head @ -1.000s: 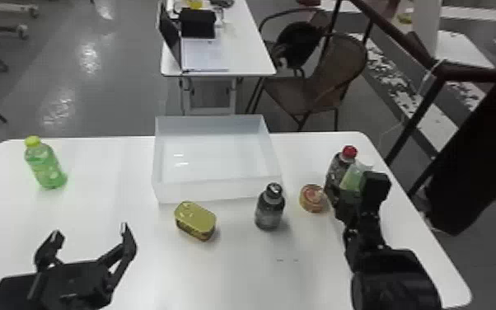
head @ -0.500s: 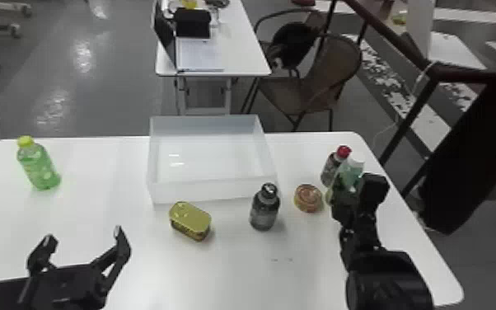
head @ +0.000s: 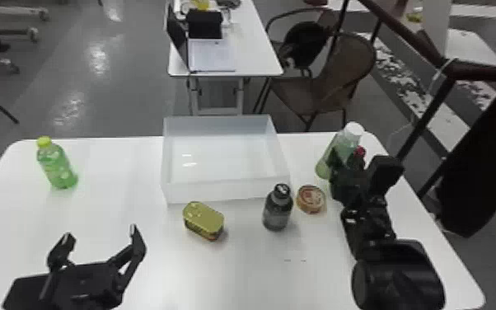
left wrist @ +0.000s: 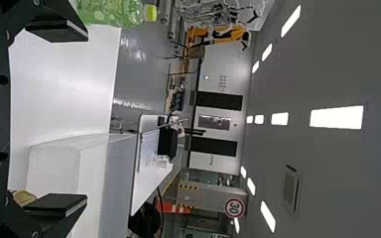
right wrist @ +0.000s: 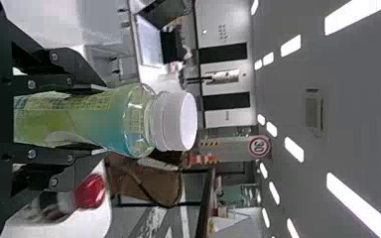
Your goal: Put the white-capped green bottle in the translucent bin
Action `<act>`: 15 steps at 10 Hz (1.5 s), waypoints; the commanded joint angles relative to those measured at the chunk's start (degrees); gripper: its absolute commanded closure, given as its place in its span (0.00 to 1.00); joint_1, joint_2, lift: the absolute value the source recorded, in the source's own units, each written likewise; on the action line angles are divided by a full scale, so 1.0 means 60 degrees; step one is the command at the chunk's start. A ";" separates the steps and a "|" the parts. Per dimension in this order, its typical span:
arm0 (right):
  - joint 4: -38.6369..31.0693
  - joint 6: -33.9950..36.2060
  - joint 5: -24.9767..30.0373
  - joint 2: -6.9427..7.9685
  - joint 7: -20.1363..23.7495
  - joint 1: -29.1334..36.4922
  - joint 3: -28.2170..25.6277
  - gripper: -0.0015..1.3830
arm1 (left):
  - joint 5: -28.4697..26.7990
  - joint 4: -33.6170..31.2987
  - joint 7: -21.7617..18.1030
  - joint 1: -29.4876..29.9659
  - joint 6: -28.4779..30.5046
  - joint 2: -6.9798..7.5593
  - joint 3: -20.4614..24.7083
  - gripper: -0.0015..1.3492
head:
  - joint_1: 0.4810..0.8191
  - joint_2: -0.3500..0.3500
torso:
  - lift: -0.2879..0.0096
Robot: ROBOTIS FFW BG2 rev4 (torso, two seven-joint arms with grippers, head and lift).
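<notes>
My right gripper (head: pixel 348 173) is at the table's right side in the head view, shut on the white-capped green bottle (head: pixel 340 144), which leans slightly, cap up. In the right wrist view the bottle (right wrist: pixel 114 119) lies between the two fingers of the gripper (right wrist: pixel 87 119), its white cap beyond them. The translucent bin (head: pixel 224 189) stands left of the held bottle. My left gripper (head: pixel 101 241) is parked at the front left, open and holding nothing; in the left wrist view, the gripper (left wrist: pixel 84 119) has its fingers wide apart.
A yellow-capped green bottle (head: pixel 57 167) stands far left. In front of the bin are a gold tin (head: pixel 204 220) and a dark bottle (head: pixel 277 210), with a round tin (head: pixel 311 199) beside them. A red-capped bottle (head: pixel 359 152) is behind the right gripper.
The right gripper has raised the white-capped bottle, whose cap now stands higher than the red-capped bottle in the head view. The left arm has stayed in place.
</notes>
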 commanded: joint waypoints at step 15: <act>0.3547 -0.0174 -0.3048 0.1052 0.2821 -0.2245 0.1304 0.11 | 0.0062 0.0122 -0.0044 -0.0169 0.0015 0.0084 -0.0088 0.11 | 0.63 0.60 | 0.82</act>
